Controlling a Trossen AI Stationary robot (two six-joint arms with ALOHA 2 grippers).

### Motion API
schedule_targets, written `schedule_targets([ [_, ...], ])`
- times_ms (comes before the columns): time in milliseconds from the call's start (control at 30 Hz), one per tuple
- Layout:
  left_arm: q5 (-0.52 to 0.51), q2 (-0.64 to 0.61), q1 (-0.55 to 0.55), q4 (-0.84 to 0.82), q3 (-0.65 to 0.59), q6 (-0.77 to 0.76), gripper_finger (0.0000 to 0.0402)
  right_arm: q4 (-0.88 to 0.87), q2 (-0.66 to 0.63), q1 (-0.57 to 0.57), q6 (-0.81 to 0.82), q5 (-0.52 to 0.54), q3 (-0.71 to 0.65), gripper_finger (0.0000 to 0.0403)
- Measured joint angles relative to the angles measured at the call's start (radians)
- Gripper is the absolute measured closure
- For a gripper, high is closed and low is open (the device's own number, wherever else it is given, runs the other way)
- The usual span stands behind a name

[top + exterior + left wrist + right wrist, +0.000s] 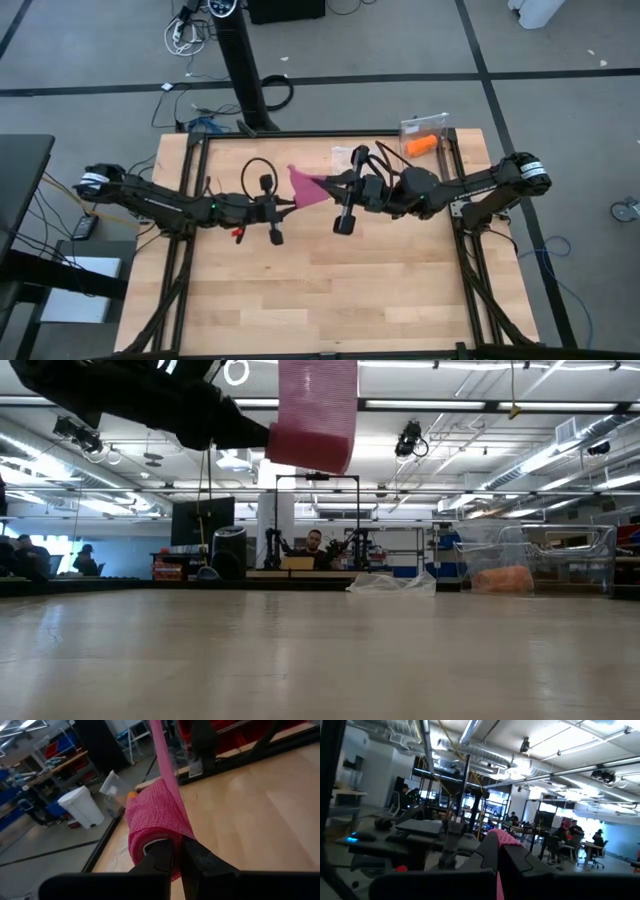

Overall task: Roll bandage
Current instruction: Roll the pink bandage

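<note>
The magenta-pink bandage [306,186] hangs in the air between my two grippers above the middle of the table's far half. Part of it is wound into a loose roll [155,820], and a flat strip [162,755] runs from the roll to the other arm. My left gripper [288,203] is shut on the rolled end, as the left wrist view [176,845] shows. My right gripper [331,181] is shut on the strip's far end, as the right wrist view [499,847] shows. In the low view the bandage [315,415] is high above the table. My left gripper has its shut fingers [160,857] at the roll's near open end [152,840], and the wound layers wrap over their tips. The fingers come level from the table's left, along the roll's axis. The roll is lifted clear of the table. My right gripper pinches the strip's end [504,838] between its two fingertips, coming level from the table's right. A short piece of fabric [498,885] shows below the fingers. The strip runs from here to the roll, clear of the table.
A clear container [425,130] with an orange roll [422,146] stands at the table's far right corner; it also shows in the low view [500,578]. A clear plastic wrapper [392,584] lies at the far edge. Bare wooden tabletop [320,290] spreads toward the near edge. People sit in the room beyond.
</note>
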Motion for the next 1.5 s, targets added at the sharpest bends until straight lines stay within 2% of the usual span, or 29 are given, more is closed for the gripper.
schedule_targets([
  [167,0.038,0.007,-0.045,0.054,0.005,0.0,0.0381,0.001,0.0,-0.041,0.03,0.001,0.0,0.0403],
  [467,0.063,0.032,-0.112,0.019,0.089,0.035,0.0381,0.006,0.021,-0.134,0.154,0.004,0.0,0.0403],
  [733,0.088,0.068,-0.143,0.021,0.142,0.062,0.0381,-0.112,0.042,-0.195,0.254,0.02,-0.001,0.0391],
  [900,0.088,0.06,-0.168,0.019,0.16,0.064,0.0381,-0.185,0.042,-0.223,0.279,0.023,-0.001,0.0348],
  [1233,0.088,0.055,-0.191,0.046,0.166,0.046,0.0381,-0.302,0.041,-0.225,0.28,0.022,0.0,0.023],
  [1400,0.088,0.055,-0.191,0.05,0.166,0.011,0.0381,-0.356,0.012,-0.228,0.247,0.022,-0.001,0.0193],
  [1500,0.088,0.035,-0.191,0.052,0.166,-0.018,0.0381,-0.47,-0.038,-0.242,0.229,0.025,0.0,0.0183],
])
